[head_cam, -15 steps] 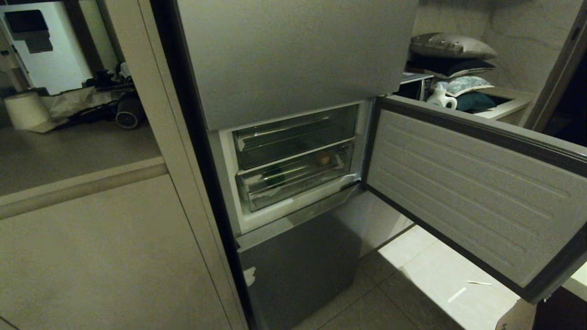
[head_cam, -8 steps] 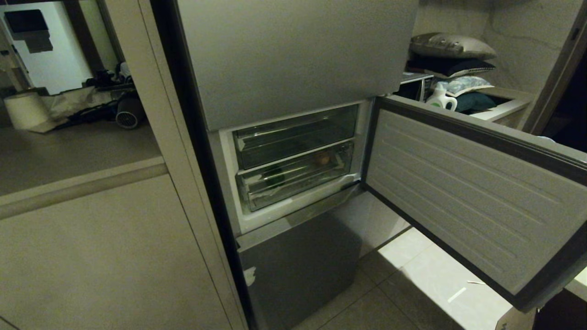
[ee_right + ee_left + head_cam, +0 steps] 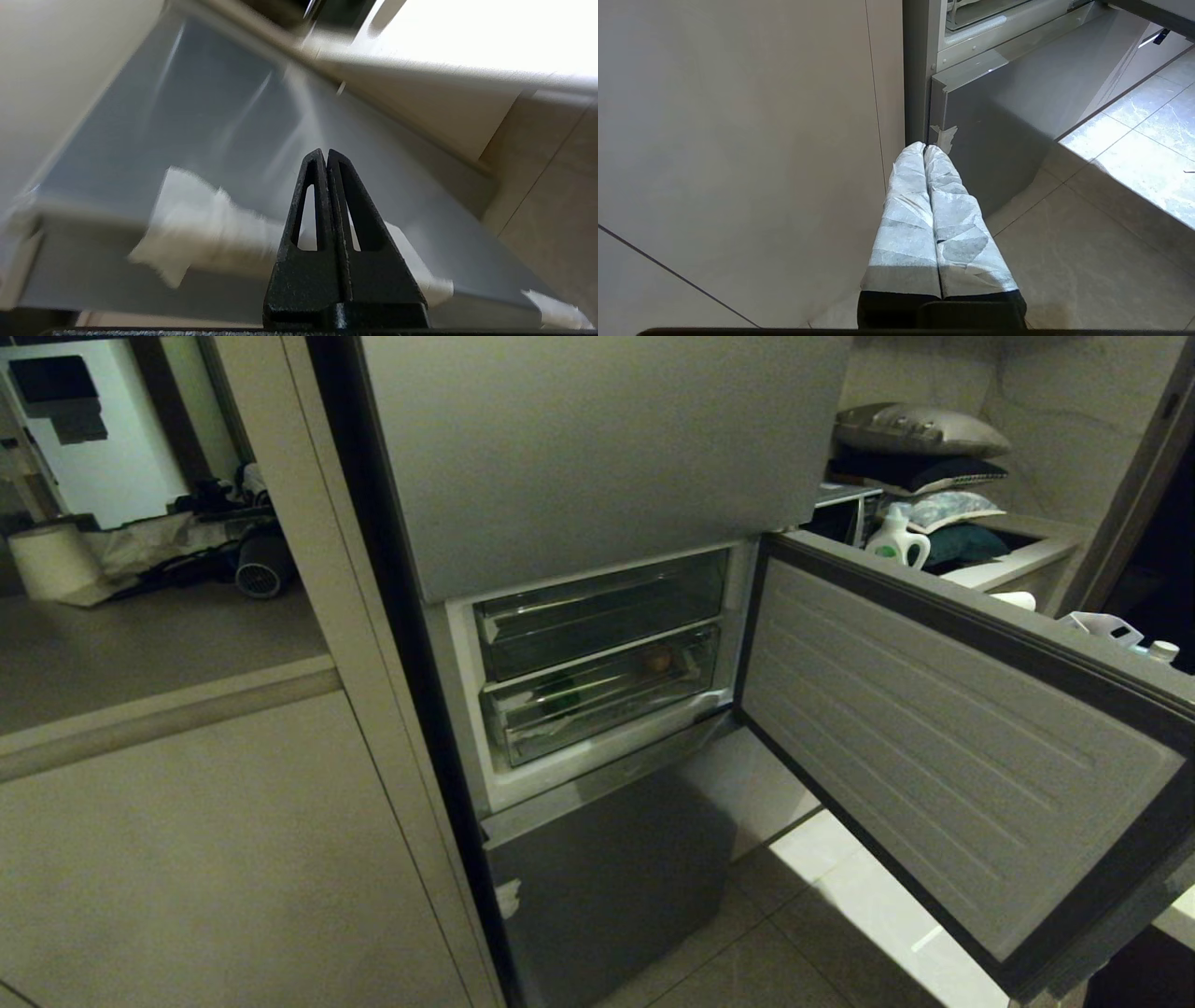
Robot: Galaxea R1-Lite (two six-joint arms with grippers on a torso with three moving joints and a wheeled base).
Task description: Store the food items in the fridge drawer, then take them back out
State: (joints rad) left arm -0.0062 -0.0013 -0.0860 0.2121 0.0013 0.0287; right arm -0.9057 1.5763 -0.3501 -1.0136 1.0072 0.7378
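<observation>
The fridge's middle compartment stands open. The fridge drawer (image 3: pixel 607 711), the lower clear tray, is pushed in. A round orange-brown food item (image 3: pixel 656 660) lies at its right and a dark green one (image 3: pixel 558 695) at its left. Neither gripper shows in the head view. My right gripper (image 3: pixel 325 152) is shut and empty, its tips close to the grey outer face of the open door (image 3: pixel 224 121), which bears white tape scraps. My left gripper (image 3: pixel 924 147), its fingers wrapped in white, hangs shut and empty by the lower fridge door's corner (image 3: pixel 952 107).
The open compartment door (image 3: pixel 934 747) juts out to the right over the tiled floor (image 3: pixel 822 915). An empty clear bin (image 3: pixel 597 616) sits above the drawer. Behind the door are a white bottle (image 3: pixel 896 539) and stacked pillows (image 3: pixel 920 429). A cabinet wall (image 3: pixel 233 840) stands left.
The open door's free edge has swung down and leftward in the head view, uncovering more things behind its top edge. The drawer and food items have not moved.
</observation>
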